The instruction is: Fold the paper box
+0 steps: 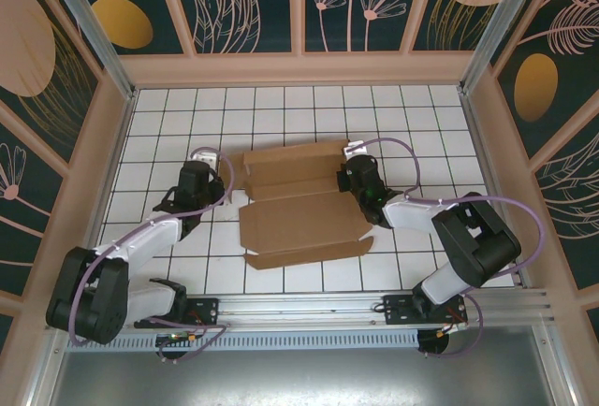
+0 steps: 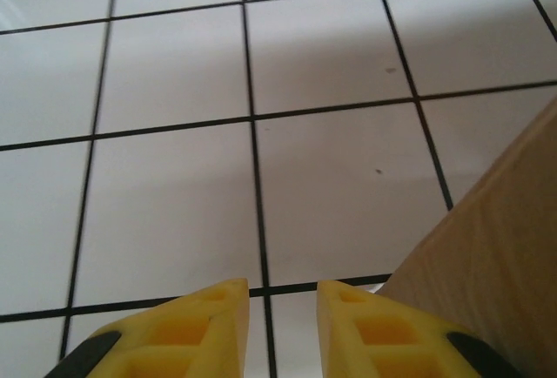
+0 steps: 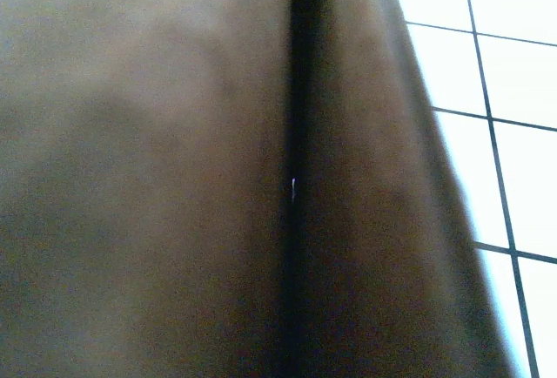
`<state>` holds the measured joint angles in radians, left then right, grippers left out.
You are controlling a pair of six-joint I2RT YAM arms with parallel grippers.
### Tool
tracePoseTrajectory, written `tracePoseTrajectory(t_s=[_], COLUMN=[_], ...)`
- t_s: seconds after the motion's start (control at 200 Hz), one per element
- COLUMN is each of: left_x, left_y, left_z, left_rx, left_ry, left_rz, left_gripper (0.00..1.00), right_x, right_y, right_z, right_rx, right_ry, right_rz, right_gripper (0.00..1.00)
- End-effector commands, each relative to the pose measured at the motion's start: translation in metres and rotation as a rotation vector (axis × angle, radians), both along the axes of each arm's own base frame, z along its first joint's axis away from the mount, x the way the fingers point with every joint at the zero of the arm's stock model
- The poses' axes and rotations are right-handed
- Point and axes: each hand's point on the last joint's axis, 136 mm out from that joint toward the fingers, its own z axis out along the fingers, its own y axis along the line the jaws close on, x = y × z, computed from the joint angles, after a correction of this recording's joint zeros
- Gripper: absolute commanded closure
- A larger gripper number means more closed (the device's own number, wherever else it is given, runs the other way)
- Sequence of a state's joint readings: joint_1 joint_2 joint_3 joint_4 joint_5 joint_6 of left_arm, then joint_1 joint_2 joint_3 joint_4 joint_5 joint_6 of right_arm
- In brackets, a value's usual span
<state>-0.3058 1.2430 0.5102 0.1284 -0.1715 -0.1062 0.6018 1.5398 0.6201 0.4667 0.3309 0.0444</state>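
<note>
Paper box (image 1: 299, 202) lies as brown, unprinted cardboard at the middle of the surface (image 1: 281, 116), spread mostly flat with its creases, tabs and flaps showing. One long flap reaches toward the near edge and a panel sits at the far side.

The surface is white, ruled into square tiles by thin dark lines. Pale wooden framing runs around it. Behind that, the walls (image 1: 243, 4) are dark teal panels painted with peach and gold discs, leaves and flower stems. Slim metal posts stand at the back corners, and a metal rail (image 1: 309, 311) along the near edge carries both arm bases.

The left end effector (image 2: 283, 286) sits low over bare tile just beside the cardboard's left edge. Its yellow fingers (image 2: 187, 326) are parted a little, with nothing between them. In the left wrist view a slanted cardboard edge rises at the lower right.

The right end effector (image 1: 351, 177) is at the cardboard's right edge, against it. It is clenched. Whether cardboard is pinched in it cannot be told. Its wrist view is pressed up to dim brown cardboard split by a dark seam, with bright tile at the right.
</note>
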Motion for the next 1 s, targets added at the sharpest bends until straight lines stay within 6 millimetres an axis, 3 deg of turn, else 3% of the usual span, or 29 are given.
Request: tracePoseTrajectory(t_s=[0.0, 0.19, 0.47, 0.751, 0.996], left_x=[0.01, 0.007, 0.007, -0.006, -0.015], left_y=[-0.018, -0.039, -0.055, -0.066, -0.079], left_z=[0.016, 0.017, 0.024, 0.038, 0.035], left_rx=[-0.022, -0.054, -0.09, -0.129, -0.142], left_ry=[-0.064, -0.04, -0.066, -0.117, -0.105], left_rz=[-0.114, -0.237, -0.331, -0.413, -0.486], left_gripper=[0.71, 0.73, 0.7, 0.69, 0.68], right_x=[0.002, 0.002, 0.003, 0.004, 0.006], right_y=[0.002, 0.002, 0.002, -0.001, -0.003], right_z=[0.017, 0.016, 0.02, 0.018, 0.019], right_rx=[0.035, 0.041, 0.054, 0.045, 0.037], right_ry=[-0.047, -0.044, -0.043, -0.039, -0.041], right_rz=[0.018, 0.023, 0.032, 0.018, 0.006], right_gripper=[1.0, 1.0, 1.0, 1.0, 1.0])
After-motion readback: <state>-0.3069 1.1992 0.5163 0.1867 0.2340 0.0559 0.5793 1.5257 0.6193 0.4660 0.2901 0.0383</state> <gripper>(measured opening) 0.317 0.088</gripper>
